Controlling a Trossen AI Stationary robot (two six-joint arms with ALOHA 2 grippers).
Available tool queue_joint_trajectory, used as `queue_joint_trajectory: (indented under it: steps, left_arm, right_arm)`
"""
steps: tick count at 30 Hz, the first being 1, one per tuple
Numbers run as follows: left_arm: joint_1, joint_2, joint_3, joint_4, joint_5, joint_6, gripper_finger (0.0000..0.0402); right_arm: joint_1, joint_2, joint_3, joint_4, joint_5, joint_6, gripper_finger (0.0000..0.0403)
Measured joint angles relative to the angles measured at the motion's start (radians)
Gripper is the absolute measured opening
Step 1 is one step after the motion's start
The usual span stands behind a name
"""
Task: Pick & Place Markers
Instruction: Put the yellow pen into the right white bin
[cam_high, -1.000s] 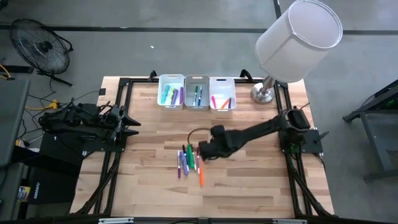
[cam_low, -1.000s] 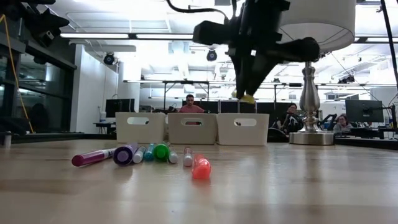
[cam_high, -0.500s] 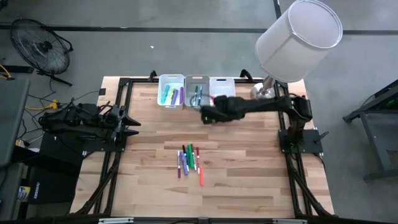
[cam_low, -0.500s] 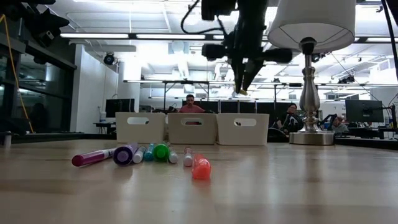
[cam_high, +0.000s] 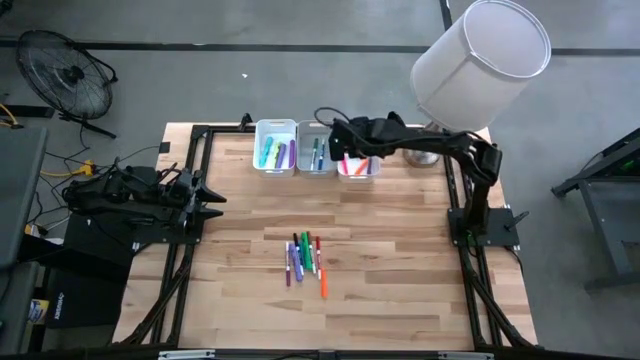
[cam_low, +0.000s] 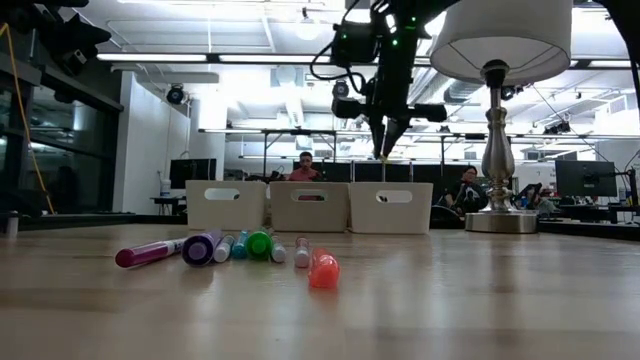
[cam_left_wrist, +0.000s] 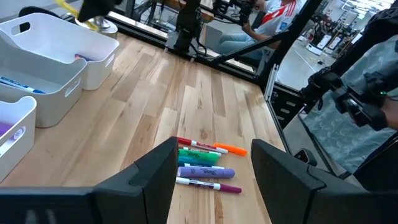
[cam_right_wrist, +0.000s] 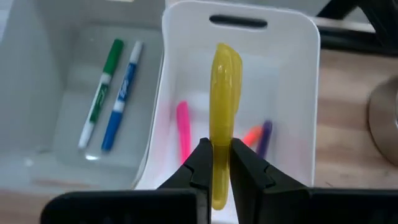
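My right gripper (cam_right_wrist: 217, 167) is shut on a yellow marker (cam_right_wrist: 221, 93) and hangs above the right-hand white bin (cam_high: 358, 164), fingers pointing down (cam_low: 385, 148). That bin holds pink, orange and purple markers (cam_right_wrist: 183, 127). The middle bin (cam_high: 317, 150) holds a green and a blue marker (cam_right_wrist: 111, 93). The left bin (cam_high: 276, 147) has several more. Several markers (cam_high: 305, 258) lie flat side by side at the table's middle (cam_low: 250, 245) (cam_left_wrist: 202, 165). My left gripper (cam_left_wrist: 214, 186) waits open at the table's left edge (cam_high: 205, 195). My right gripper pinches the yellow marker between its two fingers (cam_right_wrist: 201, 163), on the barrel's back part (cam_right_wrist: 219, 135). The fingers come from above, pointing down, and lie along the marker. Its free end (cam_low: 383, 157) sticks out past the fingertips. The marker is lifted clear, over the right-hand bin.
A table lamp stands at the far right corner: silver base (cam_high: 425, 152) just right of the bins, and a big white shade (cam_high: 480, 55) above. The three bins line the far edge. Bare wood lies between the bins and the marker pile. People sit at desks in the room beyond (cam_low: 305, 172).
My right gripper, shut on the yellow marker, has risen from just right of the marker pile and travelled toward the far edge. It now hangs over the right-hand bin. The pile on the table has not moved.
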Motion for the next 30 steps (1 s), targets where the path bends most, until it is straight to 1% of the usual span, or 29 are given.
queue_joint_trajectory:
  steps: [4, 10, 14, 17, 21, 25, 30]
  left_arm:
    - [0.0, 0.0, 0.0, 0.001, 0.0, 0.0, 0.0202]
    - [0.0, 0.0, 0.0, 0.002, -0.017, 0.0, 0.0202]
    - [0.0, 0.0, 0.0, 0.003, -0.032, -0.003, 0.0202]
    - [0.0, 0.0, 0.0, 0.003, -0.036, -0.003, 0.0202]
    - [0.0, 0.0, 0.0, 0.003, -0.071, -0.004, 0.0202]
    - [0.0, 0.0, 0.0, 0.003, -0.082, -0.005, 0.0202]
    - [0.0, 0.0, 0.0, 0.003, -0.084, -0.011, 0.0202]
  right_arm:
    - [-0.034, 0.017, 0.0, 0.042, -0.021, -0.046, 0.0023]
    - [-0.063, 0.071, 0.0, 0.09, -0.081, -0.091, 0.0023]
    - [-0.071, 0.098, 0.0, 0.094, -0.095, -0.091, 0.0023]
    - [-0.077, 0.12, 0.0, 0.102, -0.124, -0.103, 0.0023]
    - [-0.077, 0.145, 0.0, 0.106, -0.153, -0.129, 0.0024]
    - [-0.077, 0.153, 0.0, 0.11, -0.148, -0.139, 0.0045]
    - [-0.077, 0.153, 0.0, 0.11, -0.154, -0.202, 0.0076]
